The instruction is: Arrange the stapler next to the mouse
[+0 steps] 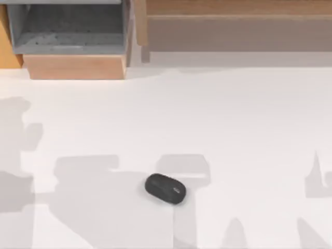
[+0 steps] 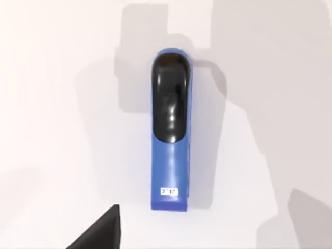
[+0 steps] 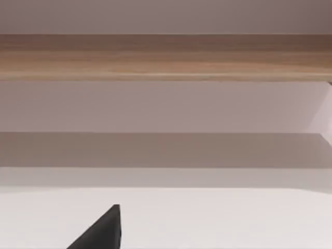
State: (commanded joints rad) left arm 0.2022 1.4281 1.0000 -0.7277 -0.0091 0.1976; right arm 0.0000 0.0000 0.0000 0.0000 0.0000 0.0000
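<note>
The stapler [image 2: 170,132] is lying flat on the white table [image 2: 270,104], seen from straight above in the left wrist view — blue body, glossy black upper part toward one end, a little white label at the other. Nothing is touching it, and the left gripper is hanging somewhere over it; just a dark corner of that gripper [image 2: 101,231] is poking into view, so I honestly can't tell if the fingers are open or closed.

The mouse [image 1: 165,189] is sitting on the table [image 1: 233,119] in the top view, near the front edge and roughly mid-width, with its small light mark at the end pointing to the table's right. Well behind the mouse, toward the left, a wooden cabinet with an open grey compartment [image 1: 70,31] is standing, and a long wooden shelf [image 1: 238,21] is running along the back to the right of it.

The right wrist view is facing that shelf [image 3: 166,57] — same deal there, only a dark sliver of the right gripper [image 3: 101,231], state unclear.
</note>
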